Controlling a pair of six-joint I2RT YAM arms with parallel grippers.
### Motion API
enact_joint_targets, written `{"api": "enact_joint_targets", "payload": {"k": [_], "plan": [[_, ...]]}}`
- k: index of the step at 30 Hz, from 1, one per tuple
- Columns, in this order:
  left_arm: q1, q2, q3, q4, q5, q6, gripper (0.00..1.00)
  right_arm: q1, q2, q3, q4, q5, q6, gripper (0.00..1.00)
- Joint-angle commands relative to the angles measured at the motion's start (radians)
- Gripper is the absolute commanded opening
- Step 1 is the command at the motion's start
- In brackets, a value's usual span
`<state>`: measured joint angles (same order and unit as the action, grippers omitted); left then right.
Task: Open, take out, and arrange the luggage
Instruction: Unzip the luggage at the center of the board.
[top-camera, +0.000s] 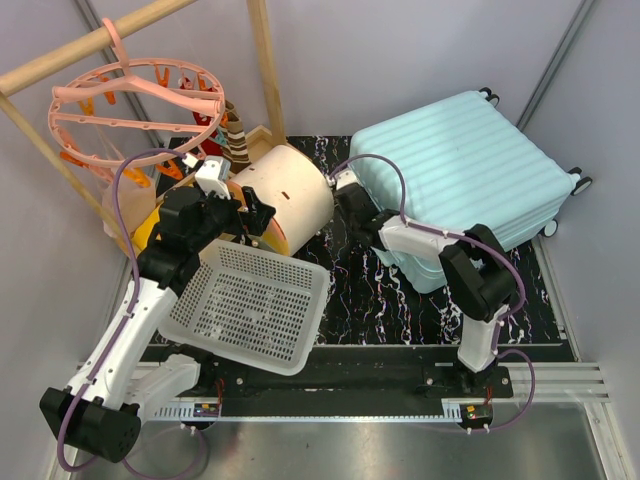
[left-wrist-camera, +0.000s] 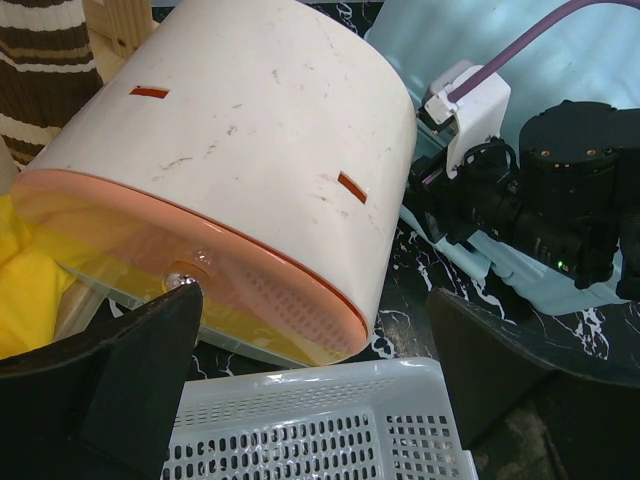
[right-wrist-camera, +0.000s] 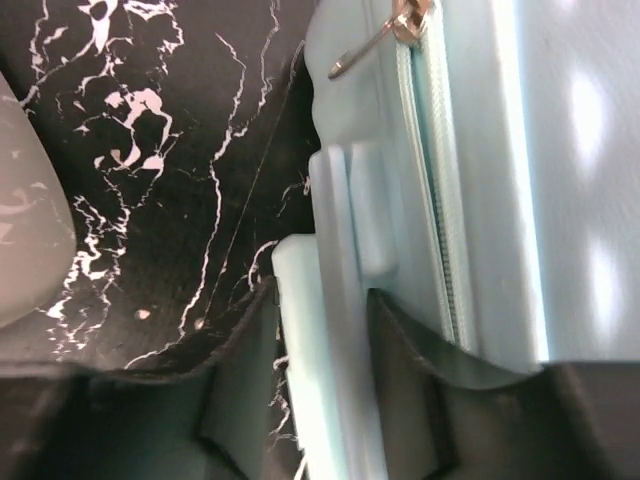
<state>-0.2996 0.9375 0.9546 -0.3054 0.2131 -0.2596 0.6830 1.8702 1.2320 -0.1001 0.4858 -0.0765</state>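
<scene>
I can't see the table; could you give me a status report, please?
Left gripper open over basket. Right gripper shut on luggage side handle. Luggage closed, flat. Drawer box and basket crowd its left.

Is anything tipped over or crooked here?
Yes. The cream-and-orange drawer box looks tipped over, with its orange front slanting downward, just left of the luggage. The white basket sits askew in front of it. The luggage lies flat and looks zipped.

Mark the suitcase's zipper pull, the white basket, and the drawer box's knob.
Suitcase zipper pull (right-wrist-camera: 372, 46): right wrist view, middle of the metal tab.
White perforated basket (top-camera: 250, 305): top external view, its bare floor.
Drawer box knob (left-wrist-camera: 183, 277): left wrist view, the shiny dome.
</scene>
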Motion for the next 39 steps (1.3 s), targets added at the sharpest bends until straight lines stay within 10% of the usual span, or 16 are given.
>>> {"api": "enact_joint_targets", "payload": {"k": [1,5,29,34,39], "plan": [[0.004,-0.006,-0.005,0.042,0.008,0.017,0.99,-0.020,0.018,-0.009,0.091,-0.163,-0.068,0.28],[0.004,-0.005,-0.007,0.040,0.008,0.016,0.99,-0.017,-0.051,-0.097,0.146,-0.220,-0.059,0.00],[0.004,0.003,-0.011,0.052,0.058,-0.013,0.99,0.248,-0.459,-0.411,0.024,-0.153,0.251,0.00],[0.005,0.004,-0.014,0.055,0.072,-0.021,0.99,0.251,-0.561,-0.451,-0.047,-0.133,0.305,0.55],[0.005,0.004,-0.017,0.061,0.083,-0.029,0.99,0.251,-0.709,-0.453,-0.185,-0.104,0.371,0.80]]}}
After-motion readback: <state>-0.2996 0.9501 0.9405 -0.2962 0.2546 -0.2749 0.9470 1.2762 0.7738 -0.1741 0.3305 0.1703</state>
